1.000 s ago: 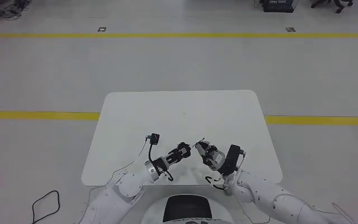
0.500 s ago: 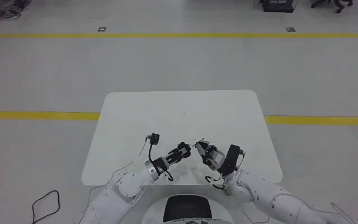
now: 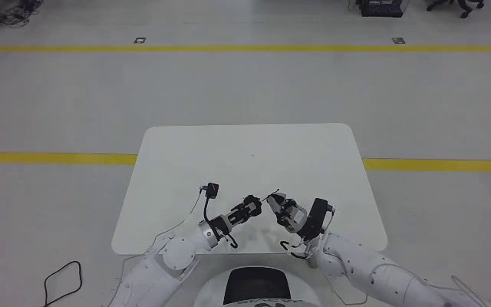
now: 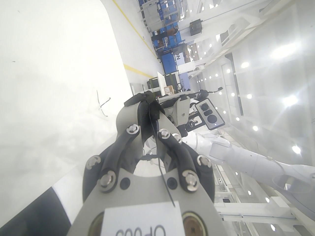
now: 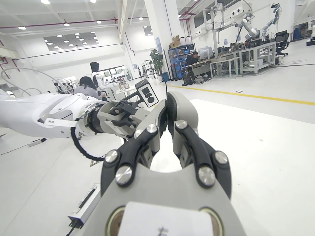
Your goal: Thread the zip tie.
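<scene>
L pincer is clenching on the zip tie. Its black pads are pressing together w/ the thin black strap btwn them. From the pads the strap is trailing back over the pincer's linkage and grey base plate toward the wrist cam, and its free end is lying on the white label there.

R pincer is also clenching. Its fingertips are meeting on a thin black strap that is rising straight out from the tips. Can't tell whether that's the other end of the same tie.

In top view both arms are coming in from the robot's side of the white bench, and the two pincers are facing each other tip to tip, just beside one another, above the near part of the bench approx at its middle. A thin dark line is showing btwn and just beyond the tips there; too small to tell more.

L wrist view is showing the R pincer just beyond the L pincer's tips. R wrist view is showing the L pincer coming in from the side, close to the R fingertips. A thin dark squiggle is lying on the bench near the L pincer; can't tell if it's an object or a shadow.

A yellow line is running across the floor beyond the bench.
</scene>
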You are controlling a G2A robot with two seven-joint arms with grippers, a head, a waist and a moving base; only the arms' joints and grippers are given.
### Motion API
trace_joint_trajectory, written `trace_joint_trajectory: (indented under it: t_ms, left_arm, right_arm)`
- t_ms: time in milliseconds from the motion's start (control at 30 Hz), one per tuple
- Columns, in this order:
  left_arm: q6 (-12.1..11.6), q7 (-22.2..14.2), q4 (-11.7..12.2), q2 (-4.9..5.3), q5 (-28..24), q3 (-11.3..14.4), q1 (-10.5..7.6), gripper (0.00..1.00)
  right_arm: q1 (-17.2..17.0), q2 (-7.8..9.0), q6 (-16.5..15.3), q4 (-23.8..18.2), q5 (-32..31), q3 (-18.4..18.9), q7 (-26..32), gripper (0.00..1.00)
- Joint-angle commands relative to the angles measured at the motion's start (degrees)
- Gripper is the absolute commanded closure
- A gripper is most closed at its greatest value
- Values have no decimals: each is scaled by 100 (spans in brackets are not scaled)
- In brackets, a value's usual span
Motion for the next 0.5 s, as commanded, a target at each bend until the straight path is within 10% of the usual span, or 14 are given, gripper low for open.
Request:
trace_joint_trajectory:
  t_ms: [0, 467]
  left_arm:
    - [0, 0, 0, 0, 0, 0, 0, 100]
    - [0, 0, 0, 0, 0, 0, 0, 100]
  right_arm:
    - [11, -6, 0, 15, 5, -11, -4, 100]
    - [96, -42, 0, 103, 23, -119, -90, 100]
